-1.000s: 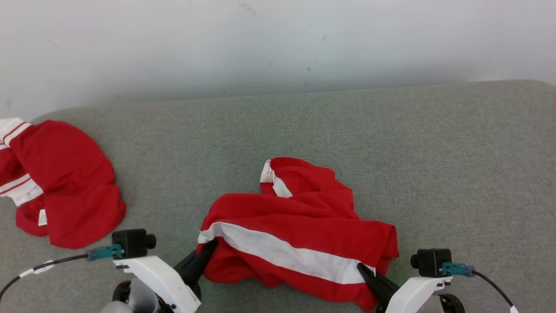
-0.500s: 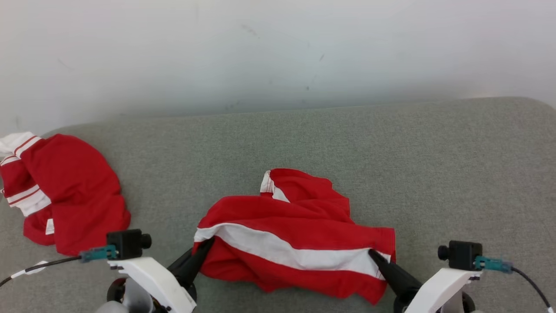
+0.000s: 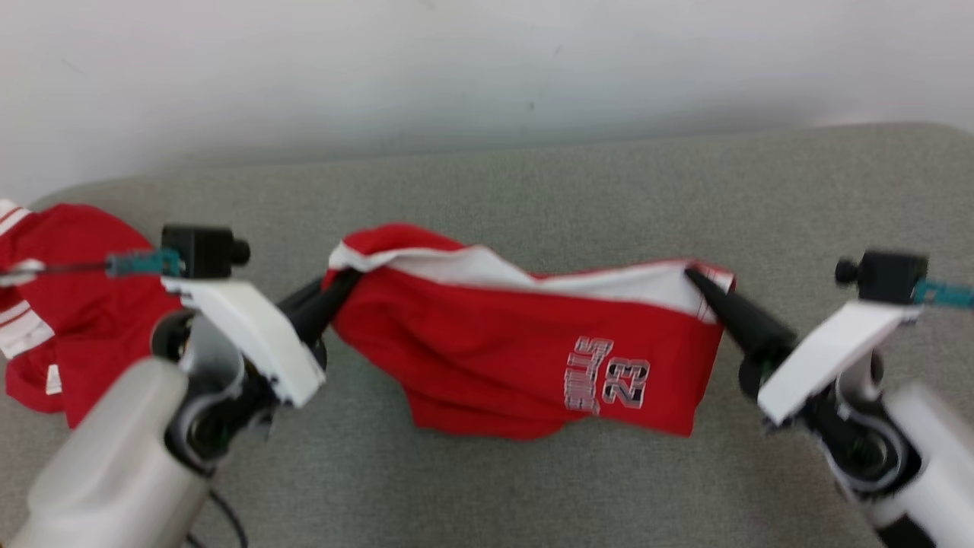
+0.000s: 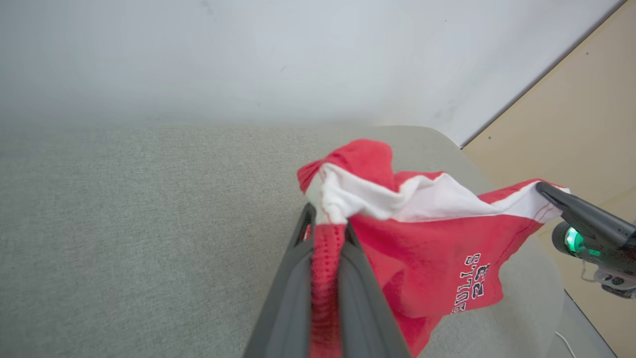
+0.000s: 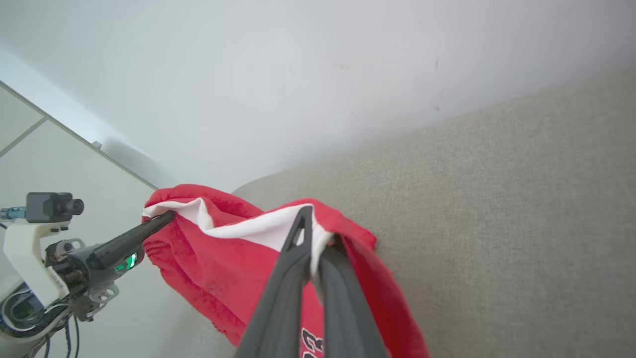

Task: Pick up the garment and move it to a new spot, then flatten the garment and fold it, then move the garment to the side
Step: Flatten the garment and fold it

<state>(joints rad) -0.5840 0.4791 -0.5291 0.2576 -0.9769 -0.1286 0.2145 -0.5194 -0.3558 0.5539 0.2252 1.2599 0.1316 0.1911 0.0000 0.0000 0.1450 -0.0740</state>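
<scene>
Since half a second ago you've lifted the garment [image 3: 525, 358] off the grey cushion [image 3: 533, 190]. Head view: it hangs stretched between the left gripper [image 3: 342, 285] and right gripper [image 3: 700, 281]. Left wrist view: jaws clamped on one white-banded corner. Right wrist view: jaws clamped on the other. Pickup looks done; you still have relocating, flattening, folding and setting aside to do.

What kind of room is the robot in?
Probably a plain indoor test room. A grey cushioned surface stands against a bare white wall, with a tan panel wall beside it and a red garment held up.
</scene>
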